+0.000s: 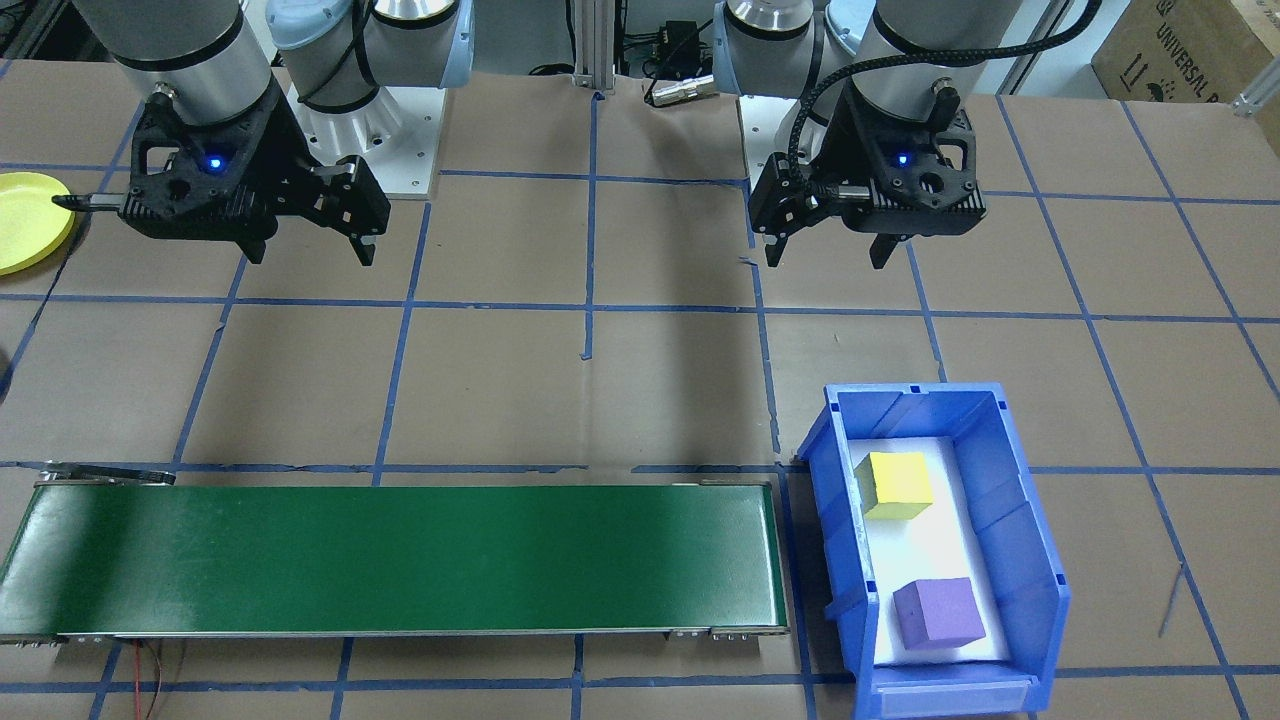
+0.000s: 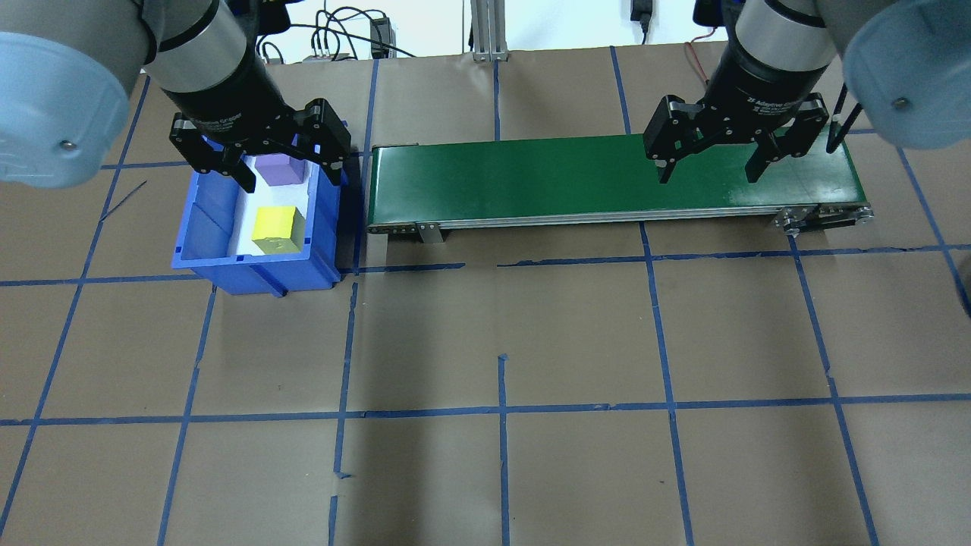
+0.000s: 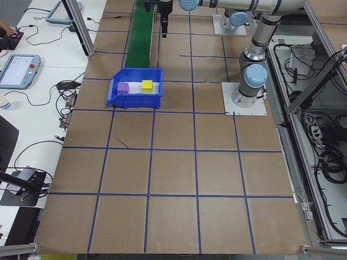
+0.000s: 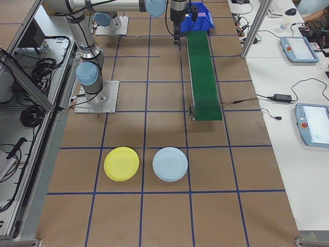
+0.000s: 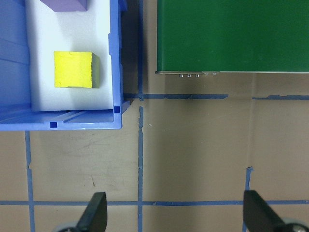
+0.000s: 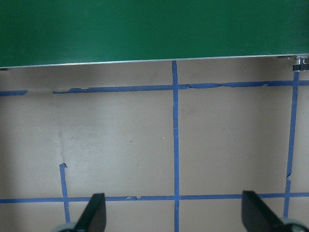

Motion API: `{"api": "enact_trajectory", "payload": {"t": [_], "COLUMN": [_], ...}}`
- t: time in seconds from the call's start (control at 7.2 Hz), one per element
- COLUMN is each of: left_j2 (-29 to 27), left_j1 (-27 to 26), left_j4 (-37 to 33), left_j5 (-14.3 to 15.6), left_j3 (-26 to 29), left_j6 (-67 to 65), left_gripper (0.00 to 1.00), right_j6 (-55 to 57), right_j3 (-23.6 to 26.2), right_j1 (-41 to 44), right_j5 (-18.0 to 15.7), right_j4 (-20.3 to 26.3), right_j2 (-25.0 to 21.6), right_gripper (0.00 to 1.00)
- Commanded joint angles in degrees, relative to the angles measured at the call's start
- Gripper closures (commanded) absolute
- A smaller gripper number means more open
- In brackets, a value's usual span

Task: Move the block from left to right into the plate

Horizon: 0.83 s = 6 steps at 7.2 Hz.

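Note:
A yellow block [image 1: 897, 484] and a purple block [image 1: 938, 612] lie inside a blue bin [image 1: 1020, 520] on the robot's left side. In the left wrist view the yellow block [image 5: 75, 69] shows at upper left. My left gripper [image 1: 825, 250] hangs open and empty, high over the table, on the robot's side of the bin. My right gripper [image 1: 310, 252] is also open and empty, high above the table on the robot's side of the conveyor's middle. The yellow plate [image 4: 121, 163] lies flat on the table at the robot's far right, with nothing in it.
A long green conveyor belt [image 2: 576, 174] runs from beside the bin toward the right arm. A pale blue plate [image 4: 170, 164] lies next to the yellow one. Brown paper with blue tape lines covers the table [image 2: 501, 341].

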Motion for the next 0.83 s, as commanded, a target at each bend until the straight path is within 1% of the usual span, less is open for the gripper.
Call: {"api": "enact_trajectory", "payload": {"t": [0.0,0.56,0.69], "left_j2": [0.00,-0.52,-1.31], "left_j1": [-0.03,0.76,4.94], "left_j4": [0.03,0.38,0.38], "left_j5": [0.01,-0.17,-0.51], "left_j3": [-0.05,0.91,1.61], "left_j6": [0.20,0.46,0.72], "left_gripper": [0.00,0.00,0.00], "right_j6": [0.00,0.00,0.00], "right_j3": [0.04,0.04,0.04], "right_j1": [0.00,0.00,0.00], "right_j5": [0.09,0.09,0.09], "right_j4": [-0.09,-0.09,-0.09], "right_j2": [0.00,0.00,0.09], "right_gripper": [0.00,0.00,0.00]}}
